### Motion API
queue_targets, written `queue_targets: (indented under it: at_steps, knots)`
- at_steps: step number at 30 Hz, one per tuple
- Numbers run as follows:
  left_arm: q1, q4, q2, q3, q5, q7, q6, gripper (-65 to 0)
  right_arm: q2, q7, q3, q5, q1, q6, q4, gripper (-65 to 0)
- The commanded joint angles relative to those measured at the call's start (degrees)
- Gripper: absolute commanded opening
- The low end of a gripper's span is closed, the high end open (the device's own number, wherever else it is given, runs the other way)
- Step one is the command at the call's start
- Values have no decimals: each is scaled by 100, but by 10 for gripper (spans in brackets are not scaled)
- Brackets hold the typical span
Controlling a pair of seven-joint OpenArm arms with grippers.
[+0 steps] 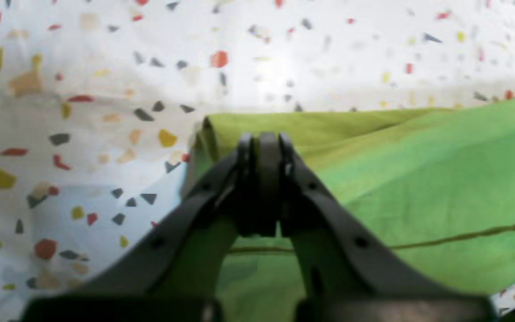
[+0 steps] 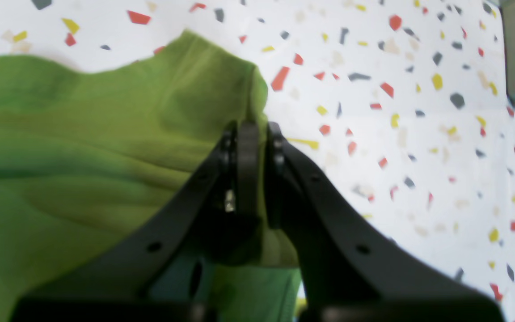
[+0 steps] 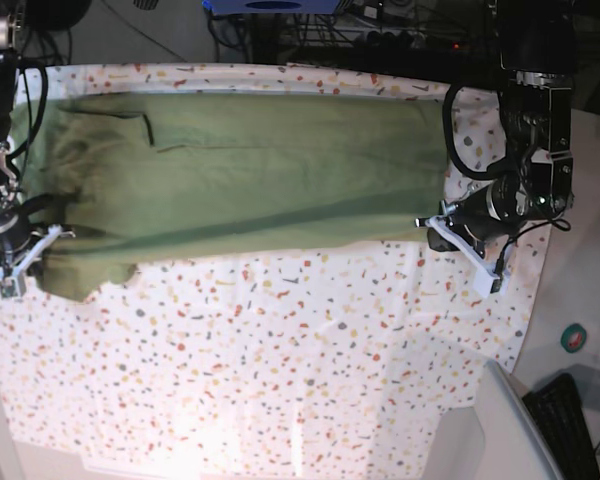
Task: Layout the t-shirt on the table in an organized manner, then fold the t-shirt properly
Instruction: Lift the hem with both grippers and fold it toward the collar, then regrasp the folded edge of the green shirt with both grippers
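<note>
1. Nearest to me, the table (image 3: 280, 350) shows a broad bare stretch of its speckled cover; nothing lies there.
2. Farther back, the t-shirt (image 3: 250, 170) stretches as one long olive band across the far half of the table, from one arm to the other. It looks doubled lengthwise, with a crease along its near side and a lumpy bulge at one end.
3. The left gripper (image 1: 262, 143) has its jaws pressed together on a folded corner of the shirt's edge, at the end on the base view's right.
4. The right gripper (image 2: 251, 134) is likewise clamped on a bunch of green fabric at the opposite, bulging end.
5. My guess: spreading out is largely done and a first long fold appears made. What seems left is smoothing that bunched end and folding the band crosswise into a compact stack.
</note>
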Motion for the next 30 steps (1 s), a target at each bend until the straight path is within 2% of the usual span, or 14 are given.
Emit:
queue_targets:
  at_steps: [1,5,7,10,12,15,19,22,24,26,30]
  knots:
    - [-51,80,-83,-25,-30,-57,-23,-650,106,27,68,28,127,-28,75,-650]
    - [63,89,-74,-25,-21,-66,-23,-650,106,-641,77,46,162,-19,163,-650]
    - [63,89,-65,-25,-21,-66,-23,-650,106,-940,77,257,153,-19,365,-650]
    - [63,89,-65,-25,-21,-66,-23,-650,150,-1415,77,696,109,-19,664,-434]
    - [63,89,-74,-25,-21,-66,-23,-650,158,-1679,77,951,74,-19,822,-378]
    - [63,97,-74,-16,-21,-66,-23,-650,167,-2303,226,1365,56,-19,1332,-387]
    - [63,106,-83,2,-21,-66,-23,-650,114,-3235,613,1444,118,-19,2088,-381]
    - [63,97,-83,10,-13,-66,-23,-650,114,-3665,595,1417,768,-19,1912,-378]
    - [63,97,-83,-7,-13,-75,-23,-650,123,-3771,384,1417,1410,-19,1095,-378]
    - [63,106,-83,-16,-13,-75,-23,-650,158,-3604,24,1409,2017,-19,-57,-378]
    - [63,89,-83,-16,-13,-84,-23,-650,167,-2637,-890,1409,2948,-63,-2141,-378]
